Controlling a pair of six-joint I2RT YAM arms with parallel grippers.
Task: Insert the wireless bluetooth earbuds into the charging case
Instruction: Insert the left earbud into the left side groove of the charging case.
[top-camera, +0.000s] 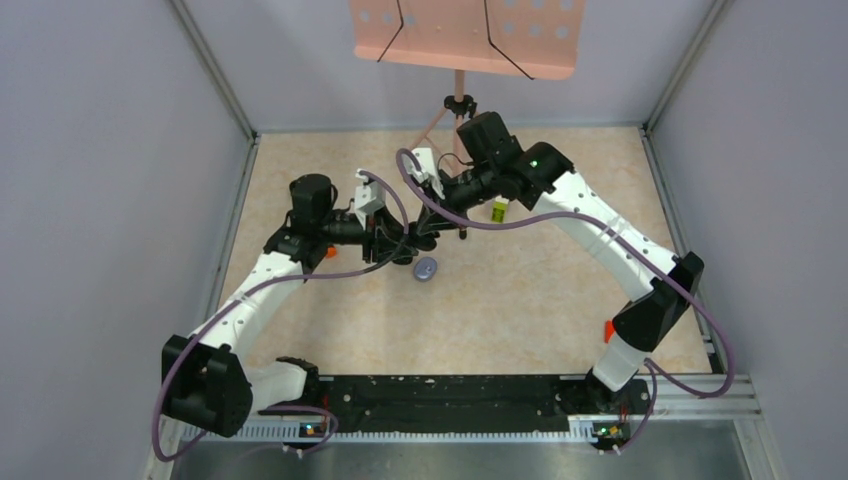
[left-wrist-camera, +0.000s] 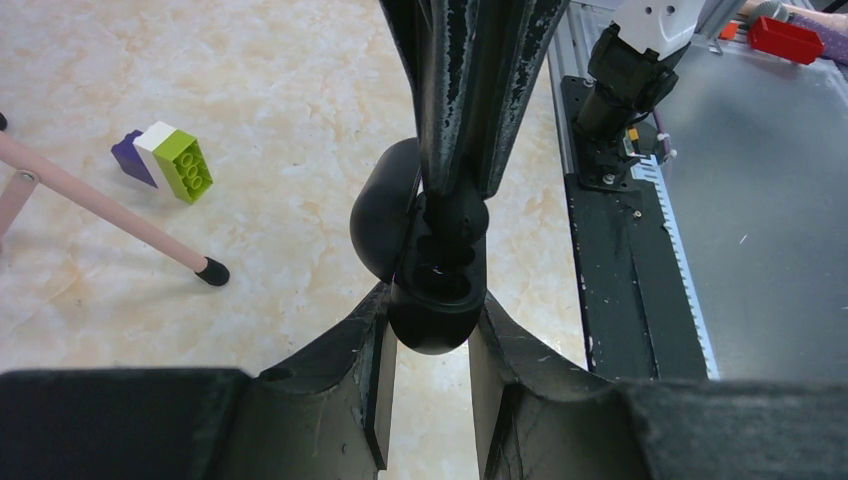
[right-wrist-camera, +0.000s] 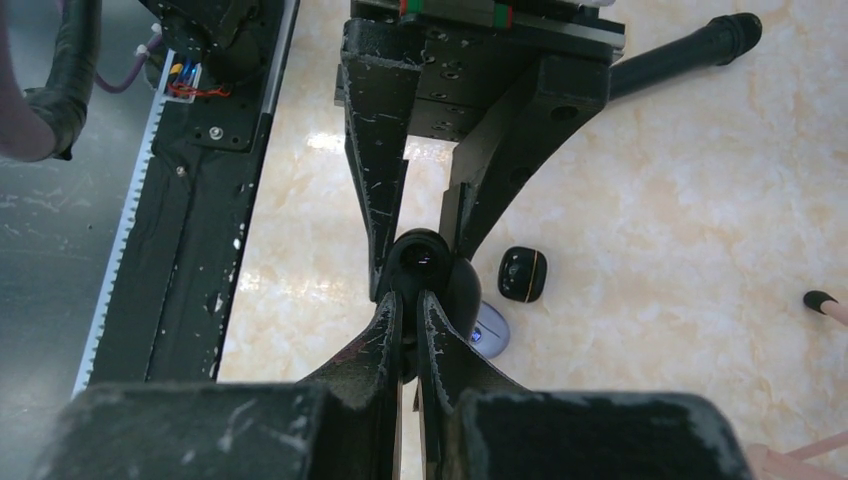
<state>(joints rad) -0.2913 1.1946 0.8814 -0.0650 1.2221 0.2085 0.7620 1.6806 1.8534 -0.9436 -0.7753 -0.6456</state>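
Observation:
A black charging case (left-wrist-camera: 440, 300) with its lid (left-wrist-camera: 385, 215) open is held above the table between my left gripper's fingers (left-wrist-camera: 430, 320). In the right wrist view the case (right-wrist-camera: 428, 258) sits just past my right gripper (right-wrist-camera: 410, 308). The right gripper is nearly shut, with something small and dark, apparently a black earbud, pinched between its tips. Its tips (left-wrist-camera: 452, 205) are over one of the case's wells. In the top view both grippers, left (top-camera: 405, 245) and right (top-camera: 425, 238), meet mid-table. No other earbuds show.
A pale purple closed case (top-camera: 426, 268) lies under the grippers and also shows in the right wrist view (right-wrist-camera: 490, 335), beside a small black case with a gold line (right-wrist-camera: 522, 273). A green-white-purple block (left-wrist-camera: 175, 160) and a pink stand leg (left-wrist-camera: 110, 215) lie behind.

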